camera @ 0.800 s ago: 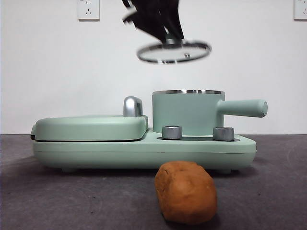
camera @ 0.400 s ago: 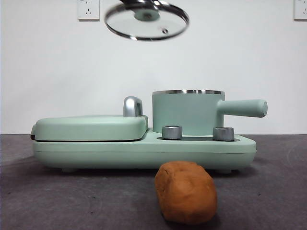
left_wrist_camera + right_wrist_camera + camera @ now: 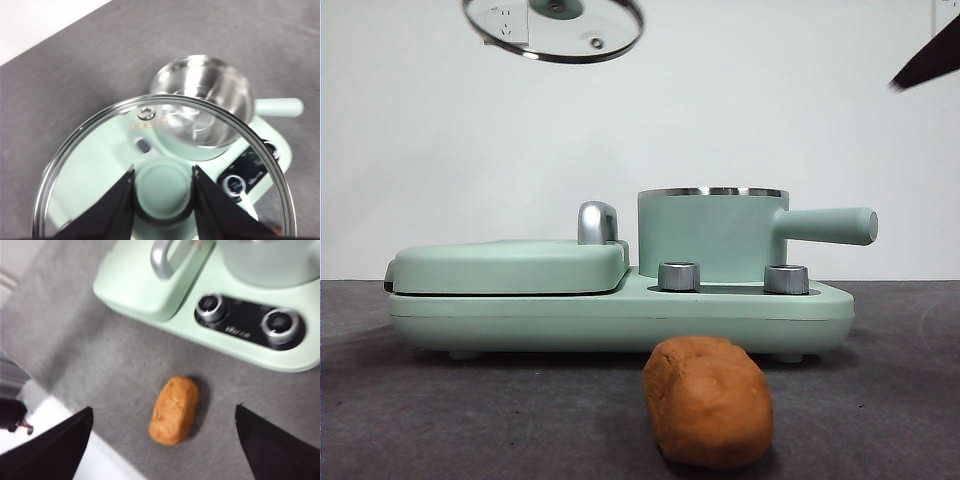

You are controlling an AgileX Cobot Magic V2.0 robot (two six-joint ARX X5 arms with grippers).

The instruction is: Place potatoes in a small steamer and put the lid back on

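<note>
Gripping the lid (image 3: 165, 165) by its knob (image 3: 162, 187), the left gripper (image 3: 163, 186) hangs above the open steamer (image 3: 712, 235). The right gripper (image 3: 162, 432) is spread wide, the potato (image 3: 174, 410) lying on the table (image 3: 880, 400) between its fingers (image 3: 55, 447), below them.

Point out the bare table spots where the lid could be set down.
Bare grey table lies left of the potato, in front of the green cooker base, and again right of the potato. The middle is crowded: potato close to the base, steamer pot on it. The left claw holds the lid high.
</note>
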